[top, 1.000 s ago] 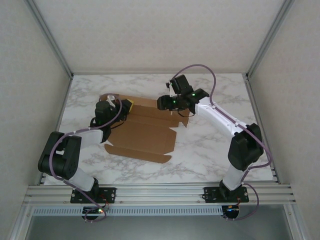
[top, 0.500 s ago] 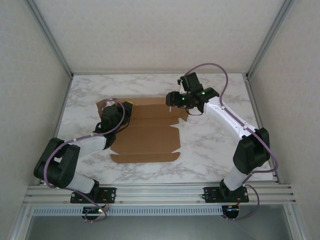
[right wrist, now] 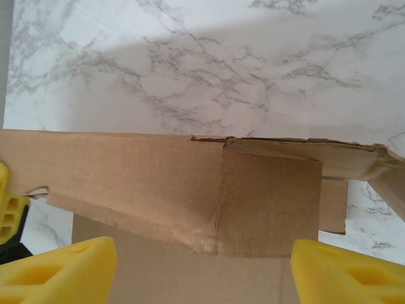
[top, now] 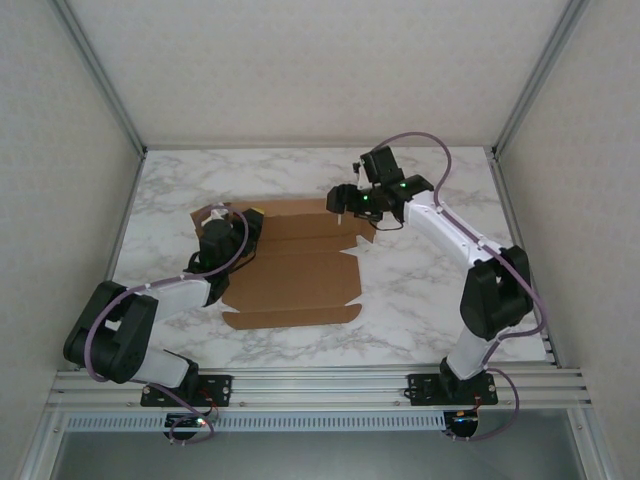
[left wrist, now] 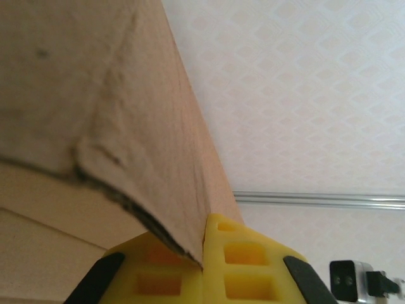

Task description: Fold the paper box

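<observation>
One paper box point(top: 295, 275) edge in left tool point(left wrist: 204, 252); right tool point(right wrist: 202, 256) wide.

Brown paper box point(top: 295, 268); grey-veined white marble table point(top: 420, 292).

Left arm point(top: 175, 292) and right arm point(top: 445, 230): same build, white tapered links, chunky black joint housings. Black base plates point(top: 185, 390) bolted to the aluminium rail point(top: 320, 378). Purple cable point(top: 420, 135) per arm, running loose from the rail end to the wrist. Two green LEDs point(top: 365, 197) lit on the right arm's housing farthest from the rail. Left claw point(left wrist: 204, 263): yellow moulded fingers with rectangular pockets, black flanks. Right claw point(top: 338, 203): matching yellow fingers point(right wrist: 60, 269), wedge-shaped.
</observation>
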